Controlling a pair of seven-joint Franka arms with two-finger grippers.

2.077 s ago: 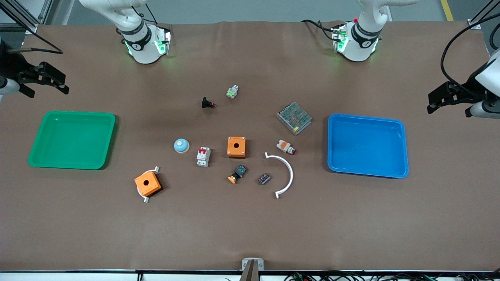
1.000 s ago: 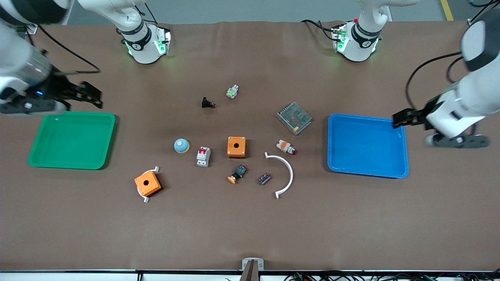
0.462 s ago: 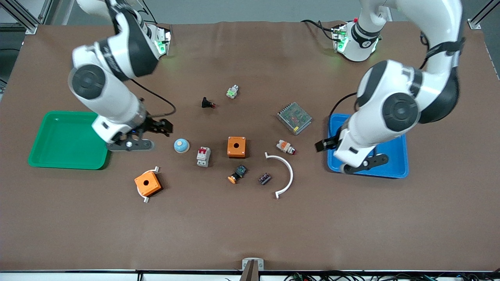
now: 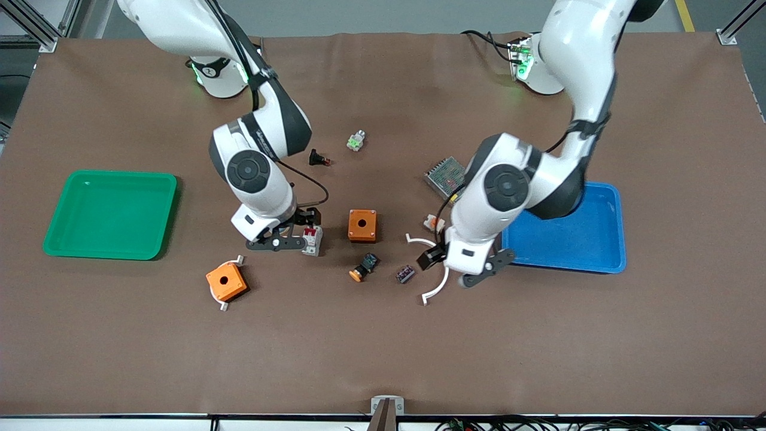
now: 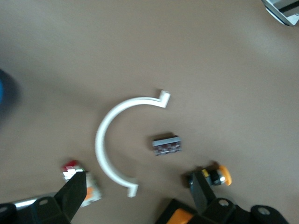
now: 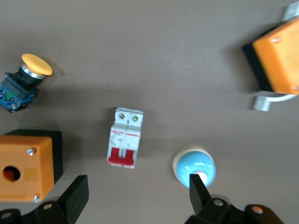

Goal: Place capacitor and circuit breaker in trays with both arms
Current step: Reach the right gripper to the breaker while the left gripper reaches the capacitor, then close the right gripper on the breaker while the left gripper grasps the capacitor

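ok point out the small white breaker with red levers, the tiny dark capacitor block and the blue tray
small white circuit breaker with red levers [image 6: 124, 137]: right wrist view, middle of its white body
tiny dark capacitor block [image 5: 167, 145]: left wrist view, its top face
blue plastic tray [image 4: 598, 239]: front view, bare floor

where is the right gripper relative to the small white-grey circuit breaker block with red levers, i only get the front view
Observer: The right wrist view shows the right gripper open, the circuit breaker lying untouched in line with the gap.
Operator: anything hidden under that arm
Observer: Yes, a pale blue dome button sits on the table beside the circuit breaker, apart from it.
Operator: and the other arm
Observer: The left gripper is open; the tiny dark grey capacitor block lies untouched beside the white curved strip.
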